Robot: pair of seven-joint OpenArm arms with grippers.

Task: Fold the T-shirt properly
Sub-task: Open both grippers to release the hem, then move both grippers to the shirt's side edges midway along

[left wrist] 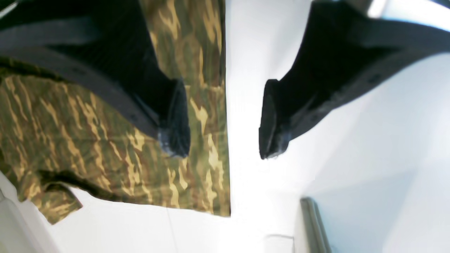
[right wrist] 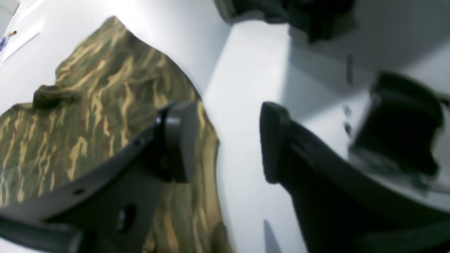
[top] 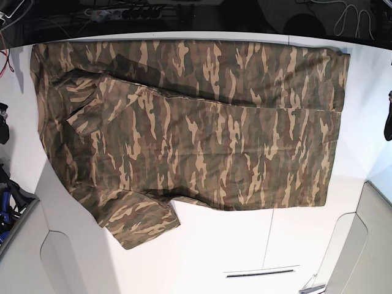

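The camouflage T-shirt (top: 196,135) lies spread flat on the white table (top: 208,257), neck end at the left and hem at the right. One sleeve (top: 141,223) sticks out toward the near edge. My left gripper (left wrist: 225,123) is open above the shirt's straight hem edge (left wrist: 211,105), with one finger over the cloth and the other over bare table. It shows as a dark shape at the base view's right edge (top: 388,116). My right gripper (right wrist: 225,144) is open and empty beside the shirt's edge (right wrist: 105,105), holding nothing.
Cables and a power strip (top: 122,11) lie along the far dark edge. A thin metal strip (top: 260,274) sits in the table near the front. A grey panel edge (left wrist: 313,225) shows near the left gripper. A black block (right wrist: 397,130) stands right of the right gripper.
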